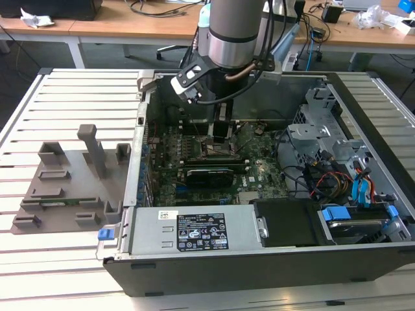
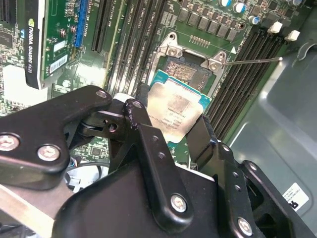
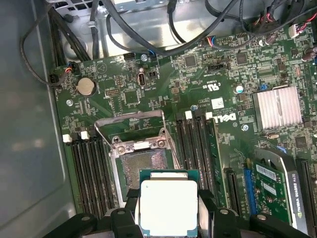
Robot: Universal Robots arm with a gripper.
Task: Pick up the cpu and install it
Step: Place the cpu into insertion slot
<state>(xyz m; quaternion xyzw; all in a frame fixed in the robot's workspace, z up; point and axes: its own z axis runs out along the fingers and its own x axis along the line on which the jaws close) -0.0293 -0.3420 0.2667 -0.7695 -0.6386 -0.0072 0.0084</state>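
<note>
The cpu (image 2: 177, 111) (image 3: 168, 206), a thin square chip with a silvery top on a green rim, is pinched by its two opposite edges between the black fingers (image 2: 141, 121) of my gripper (image 2: 173, 125) (image 3: 168, 212). It hangs tilted just above the open motherboard socket (image 3: 143, 166) (image 2: 185, 69), apart from it and overlapping the socket's near edge. The socket's metal load frame (image 3: 131, 130) stands lifted and its lever (image 2: 252, 60) is swung out. In the exterior view the gripper (image 1: 220, 135) reaches down into the open computer case (image 1: 259, 259), over the motherboard's middle.
Memory slots (image 3: 89, 168) flank the socket on both sides. A graphics card (image 3: 277, 188) lies beside it, and cables (image 3: 148, 34) run along the case wall. A grey tray with upright posts (image 1: 71, 181) sits on the slatted table at the exterior view's left. The power supply (image 1: 194, 230) lines the case front.
</note>
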